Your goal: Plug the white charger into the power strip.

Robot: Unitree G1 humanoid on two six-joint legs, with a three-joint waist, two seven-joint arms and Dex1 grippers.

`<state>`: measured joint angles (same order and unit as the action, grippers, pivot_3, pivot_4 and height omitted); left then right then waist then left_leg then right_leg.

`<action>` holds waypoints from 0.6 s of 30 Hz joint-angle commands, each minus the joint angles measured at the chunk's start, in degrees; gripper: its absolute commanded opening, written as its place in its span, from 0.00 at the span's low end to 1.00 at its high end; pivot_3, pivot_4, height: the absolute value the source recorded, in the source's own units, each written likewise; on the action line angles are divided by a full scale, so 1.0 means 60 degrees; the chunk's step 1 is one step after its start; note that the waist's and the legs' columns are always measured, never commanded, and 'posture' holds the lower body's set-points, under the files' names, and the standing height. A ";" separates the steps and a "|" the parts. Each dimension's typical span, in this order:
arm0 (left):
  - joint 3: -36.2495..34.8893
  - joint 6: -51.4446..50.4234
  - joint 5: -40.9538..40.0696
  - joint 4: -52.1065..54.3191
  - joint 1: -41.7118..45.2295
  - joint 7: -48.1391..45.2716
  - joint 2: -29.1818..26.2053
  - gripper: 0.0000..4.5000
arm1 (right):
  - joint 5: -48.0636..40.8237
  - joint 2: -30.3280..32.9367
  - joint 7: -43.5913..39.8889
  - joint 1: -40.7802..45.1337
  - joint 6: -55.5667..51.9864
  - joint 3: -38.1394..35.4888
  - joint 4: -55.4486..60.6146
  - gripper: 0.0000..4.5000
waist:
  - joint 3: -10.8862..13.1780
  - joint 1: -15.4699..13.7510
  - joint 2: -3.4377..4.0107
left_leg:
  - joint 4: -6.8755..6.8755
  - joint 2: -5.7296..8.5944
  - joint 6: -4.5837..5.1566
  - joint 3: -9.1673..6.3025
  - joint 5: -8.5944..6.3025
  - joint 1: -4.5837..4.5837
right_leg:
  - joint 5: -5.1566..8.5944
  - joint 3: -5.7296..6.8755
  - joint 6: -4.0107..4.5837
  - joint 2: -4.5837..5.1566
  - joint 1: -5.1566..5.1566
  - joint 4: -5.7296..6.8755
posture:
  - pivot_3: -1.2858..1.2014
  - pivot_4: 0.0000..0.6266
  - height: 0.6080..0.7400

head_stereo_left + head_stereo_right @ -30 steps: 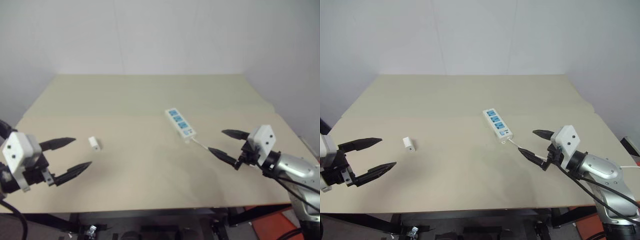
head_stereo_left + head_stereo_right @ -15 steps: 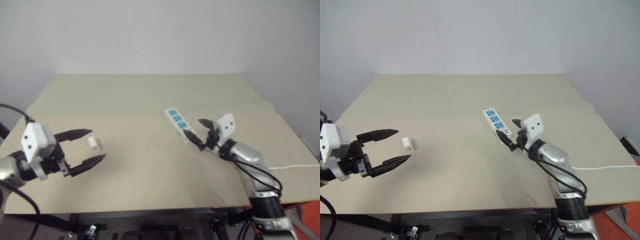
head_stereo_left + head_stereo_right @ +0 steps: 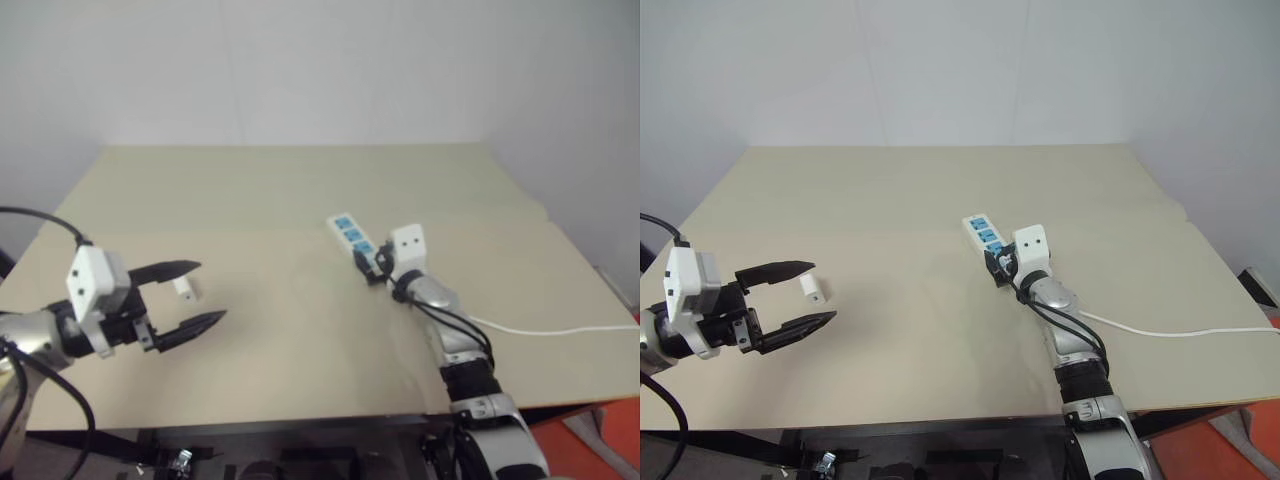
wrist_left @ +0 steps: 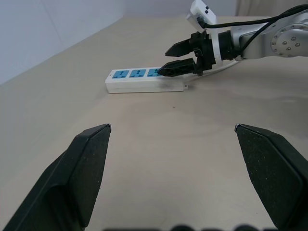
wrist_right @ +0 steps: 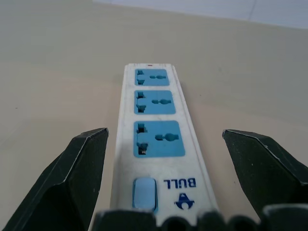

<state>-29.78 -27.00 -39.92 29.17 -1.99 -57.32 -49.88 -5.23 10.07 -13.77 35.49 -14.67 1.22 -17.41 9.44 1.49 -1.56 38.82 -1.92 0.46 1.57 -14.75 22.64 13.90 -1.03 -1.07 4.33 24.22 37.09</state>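
Pale walls are standing behind a beige counter (image 3: 890, 190) that is carrying the strip (image 3: 983, 236), which is lying flat near the middle, its three blue sockets facing up and its white cord (image 3: 1160, 331) trailing off toward the robot's right edge. Over on the robot's left, the charger (image 3: 814, 289) is sitting on the counter, well apart from the strip. Hovering well above the counter, the left end effector (image 3: 798, 295) is spreading its black fingers (image 4: 91, 161) wide, with nothing between them; the charger is lying on the counter well below the tips. Across the counter, the right end effector (image 3: 996, 266) is reaching over the switch end of the strip, and its fingers (image 5: 79, 173) are standing wide on either side of the bar, empty, with the blue switch (image 5: 145, 193) directly between them. Whether those fingers are touching the strip cannot be told.
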 commanded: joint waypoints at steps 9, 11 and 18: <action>-0.0213 0.0265 -0.0167 0.0154 -0.0207 -0.0014 -0.0026 1.00 | -0.0032 -0.0274 -0.0273 0.0138 0.0814 -0.0126 -0.0639 0.99 | 0.0000 0.0132 0.0000 | 0.0000 -0.0002 0.0000 -0.0009 0.0000 -0.0002 | -0.0001 0.0000 0.0000 0.0000 0.0000 0.0003 | 0.52 0.24 1.00; -0.0217 0.0263 -0.0163 0.0177 -0.0231 -0.0010 -0.0033 1.00 | 0.0015 -0.0278 -0.0271 0.0136 0.1046 -0.0133 -0.0870 0.99 | 0.0000 0.0154 0.0000 | 0.0000 -0.0003 0.0000 -0.0009 0.0000 -0.0002 | 0.0000 0.0000 0.0000 -0.0001 0.0000 0.0003 | 0.52 0.24 1.00; -0.0229 0.0256 -0.0172 0.0160 -0.0222 -0.0042 -0.0076 1.00 | -0.0034 -0.0330 -0.0498 0.0141 0.1374 -0.0123 -0.1463 0.99 | 0.0000 0.0164 0.0001 | -0.0001 -0.0004 0.0000 -0.0012 0.0000 -0.0002 | 0.0000 -0.0001 0.0000 -0.0001 0.0000 0.0004 | 0.52 0.24 1.00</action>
<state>-29.82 -26.44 -40.46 29.20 -3.32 -57.43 -49.81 -5.15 8.26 -16.25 35.56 -8.63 1.12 -26.65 9.44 2.47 -1.55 38.82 -1.94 0.46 1.50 -14.75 22.63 13.90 -1.04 -1.07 4.33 24.22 37.11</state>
